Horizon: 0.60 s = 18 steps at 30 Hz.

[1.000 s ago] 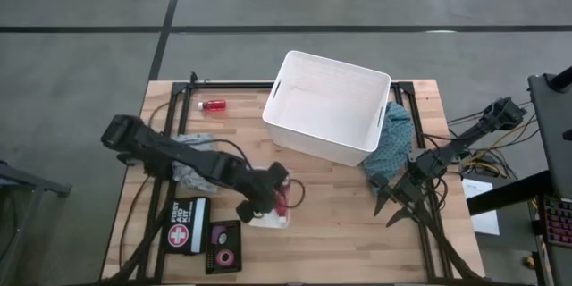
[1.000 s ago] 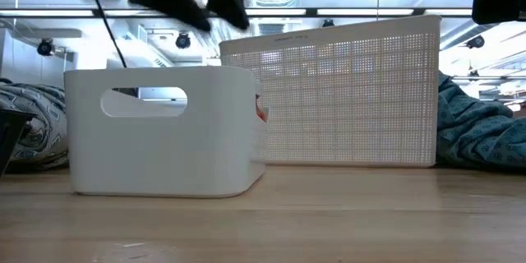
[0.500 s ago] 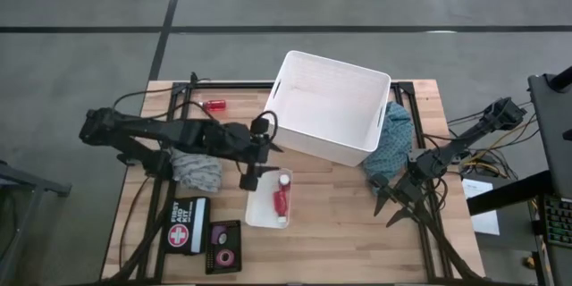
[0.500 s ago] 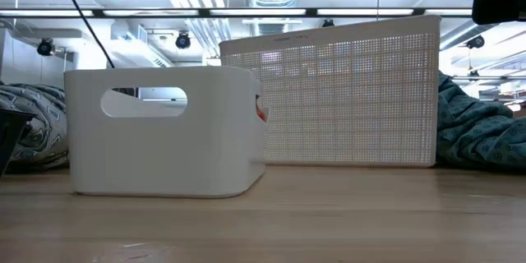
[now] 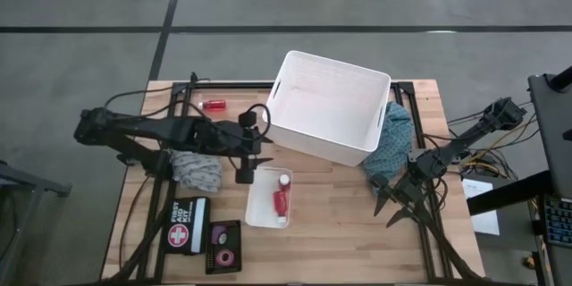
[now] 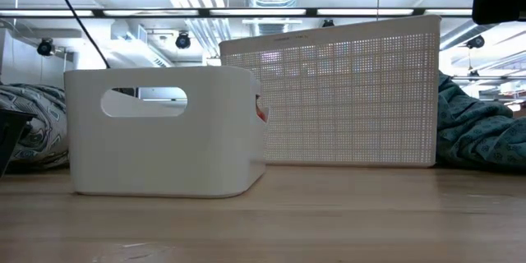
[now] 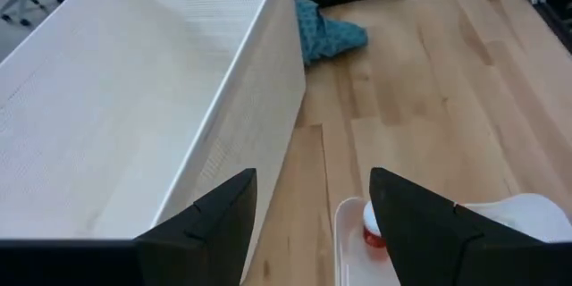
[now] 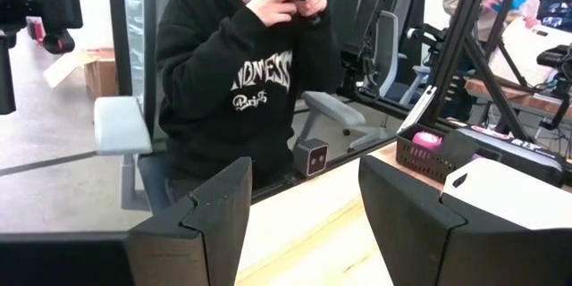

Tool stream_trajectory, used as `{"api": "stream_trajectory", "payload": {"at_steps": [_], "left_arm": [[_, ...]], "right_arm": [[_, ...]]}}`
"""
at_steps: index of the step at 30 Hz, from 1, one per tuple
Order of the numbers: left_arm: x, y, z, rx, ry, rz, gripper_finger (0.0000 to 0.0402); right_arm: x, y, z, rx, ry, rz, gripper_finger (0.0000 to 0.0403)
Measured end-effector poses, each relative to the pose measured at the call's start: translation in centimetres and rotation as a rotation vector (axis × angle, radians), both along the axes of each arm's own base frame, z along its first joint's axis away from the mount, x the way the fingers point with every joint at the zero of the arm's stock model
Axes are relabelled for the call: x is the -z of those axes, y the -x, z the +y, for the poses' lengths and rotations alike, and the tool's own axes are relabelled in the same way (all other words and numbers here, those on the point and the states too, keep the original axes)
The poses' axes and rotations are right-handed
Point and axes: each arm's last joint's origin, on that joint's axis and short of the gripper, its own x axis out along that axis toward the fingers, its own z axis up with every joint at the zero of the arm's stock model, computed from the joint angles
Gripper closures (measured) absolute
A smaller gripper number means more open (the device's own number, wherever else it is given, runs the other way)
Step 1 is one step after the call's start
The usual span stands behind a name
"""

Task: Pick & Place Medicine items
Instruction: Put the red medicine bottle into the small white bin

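High view: I list a wooden table (image 5: 340, 223) in the lower centre of the frame. Big white basket (image 5: 328, 105) sits upper centre. Small white bin (image 5: 266, 216) lies just below it, with two red bottles inside, one with its white cap toward the basket. A third red bottle (image 5: 214, 105) lies on the table at upper left, well apart from the bin. My left gripper (image 5: 246, 168) hangs left of centre, between basket and bin, fingers parted and holding nothing. Grey cloth (image 5: 197, 168) lies under that arm. First aid pouch (image 5: 186, 229) and a dark case (image 5: 223, 246) of tape rolls (image 5: 222, 256) sit at lower left. Teal cloth (image 5: 394, 138) touches the basket's right side. My right gripper (image 5: 390, 204) waits at lower right, fingers apart, empty.

Low view: small bin at left, basket (image 6: 345, 90) behind it at centre.

Left wrist view: fingers (image 7: 206, 228) apart; basket wall (image 7: 161, 116) upper left, bottle cap (image 7: 372, 223) at bottom centre.

Right wrist view: a person in a dark hoodie (image 8: 246, 71) sits at upper centre.
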Motion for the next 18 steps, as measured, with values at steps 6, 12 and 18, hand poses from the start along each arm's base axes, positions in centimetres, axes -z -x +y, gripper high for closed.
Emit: {"api": "stream_trajectory", "payload": {"at_steps": [6, 12, 18], "left_arm": [[-0.4, 1.8, 0.8, -0.174, -0.079, -0.043, 0.0179], [-1.6, 6.0, 2.4, -0.569, -0.103, -0.084, 0.0179], [0.1, 7.5, 4.2, -0.701, -0.086, -0.073, 0.0179]], "right_arm": [[0.0, 0.0, 0.0, 0.0, -0.001, 0.002, 0.0197], [0.0, 0.0, 0.0, 0.0, 0.0, 0.002, 0.0197], [0.0, 0.0, 0.0, 0.0, 0.0, 0.001, 0.0197]]}}
